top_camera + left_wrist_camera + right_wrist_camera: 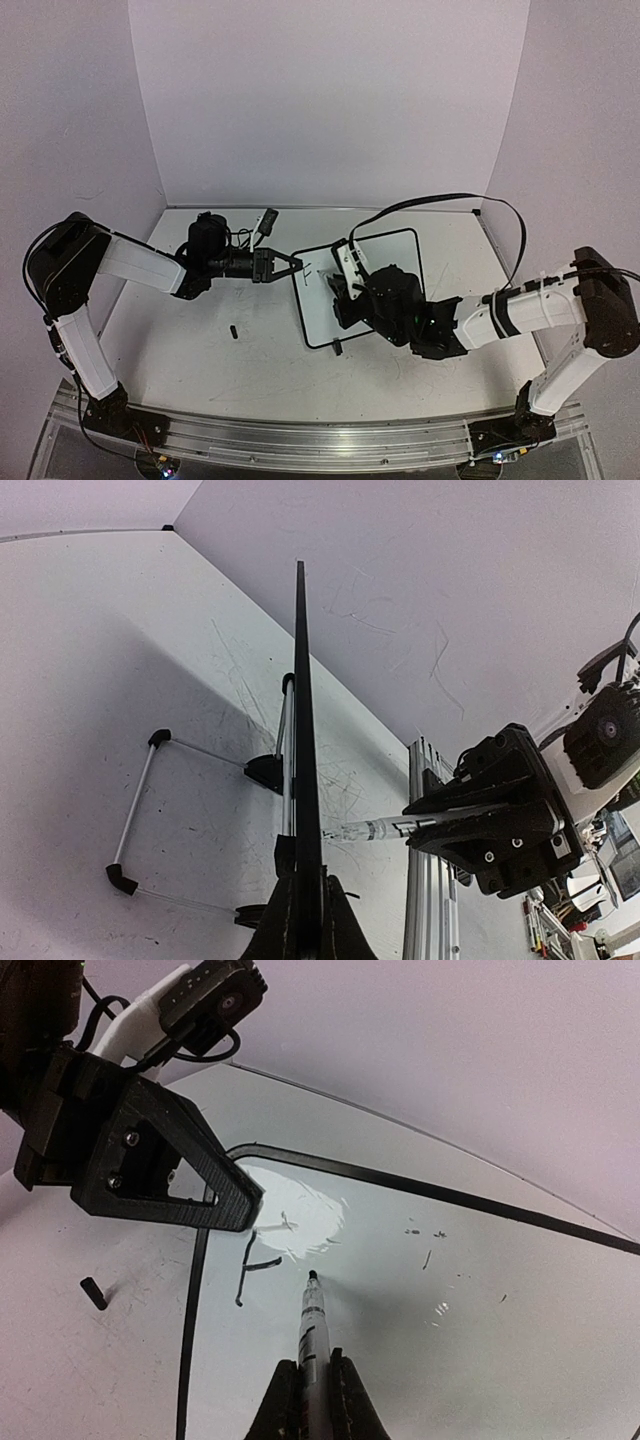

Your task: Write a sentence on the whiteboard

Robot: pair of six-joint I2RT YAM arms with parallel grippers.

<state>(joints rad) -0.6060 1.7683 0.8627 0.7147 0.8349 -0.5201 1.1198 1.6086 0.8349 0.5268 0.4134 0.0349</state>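
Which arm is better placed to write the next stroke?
Right: the right fingers hold the marker, tip beside the first letter on the whiteboard. The left fingers just clamp the whiteboard's edge.

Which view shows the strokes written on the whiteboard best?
The right wrist view: the strokes sit sharp by the marker tip, on the whiteboard. The top external view gives only a faint speck near the board's left edge; the left wrist view sees the board edge-on, its face hidden.

White whiteboard (470, 1330); thin black frame (430, 1189)
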